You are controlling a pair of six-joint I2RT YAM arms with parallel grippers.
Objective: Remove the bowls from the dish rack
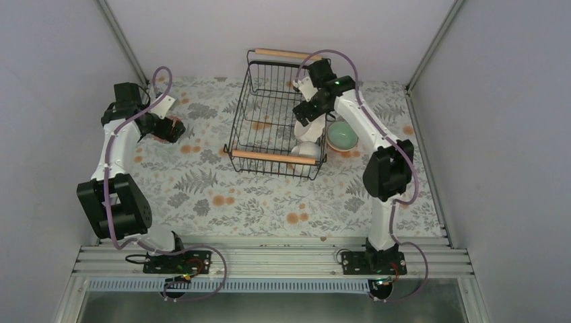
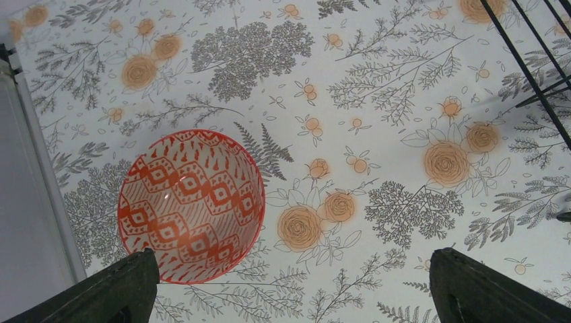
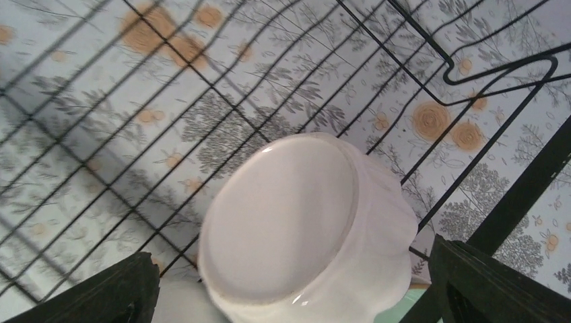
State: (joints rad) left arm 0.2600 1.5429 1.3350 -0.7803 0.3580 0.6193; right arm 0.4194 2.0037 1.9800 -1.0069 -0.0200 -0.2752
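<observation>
No text, label, brand, number or sign can be read in any view.

The whole scene is taken in from a fixed camera set high behind the near edge, looking down and forward over the floral tablecloth (image 1: 202, 195) and the dish rack (image 1: 279, 121). The left wrist view is taken close above the cloth, facing down past the left gripper (image 2: 291, 276) at a red-patterned bowl (image 2: 190, 205), also glimpsed from overhead. The right wrist view is held closer still, facing down onto a scalloped white bowl (image 3: 306, 229); rack wires are shared by all three views.
</observation>
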